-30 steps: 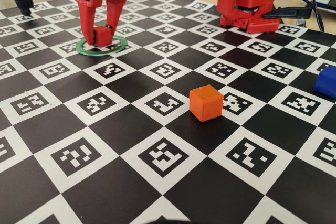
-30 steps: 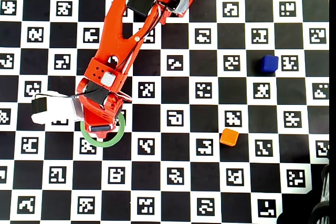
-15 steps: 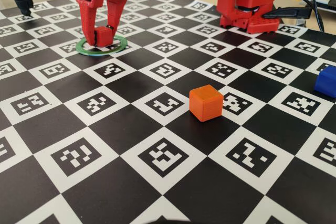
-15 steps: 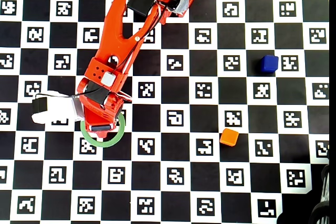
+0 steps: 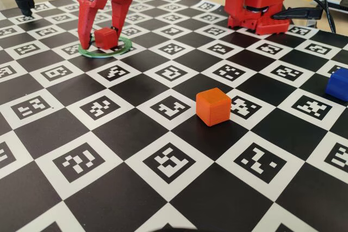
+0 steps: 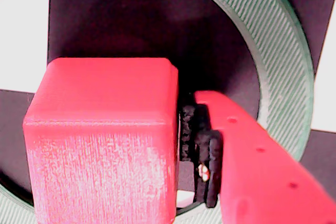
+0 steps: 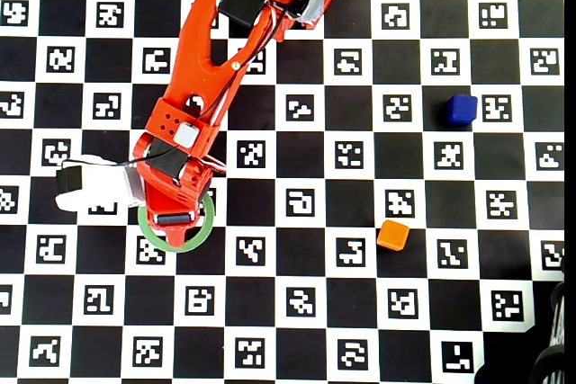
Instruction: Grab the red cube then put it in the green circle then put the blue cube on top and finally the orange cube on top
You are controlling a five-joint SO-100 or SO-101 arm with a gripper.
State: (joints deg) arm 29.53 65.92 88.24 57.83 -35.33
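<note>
Red cube (image 5: pixel 105 37), one of three cubes, sits squarely inside the single green circle (image 5: pixel 124 48); gripper (image 5: pixel 101 39) fingers stand apart around it. Orange cube (image 5: pixel 213 106) and blue cube (image 5: pixel 338 85) lie well right.

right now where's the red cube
In the fixed view the red cube sits at far left inside the green circle, between the open gripper fingers.

B/w checkerboard mat (image 5: pixel 130 134) w/ marker codes; cables (image 5: pixel 318 4) at back-right.
</note>
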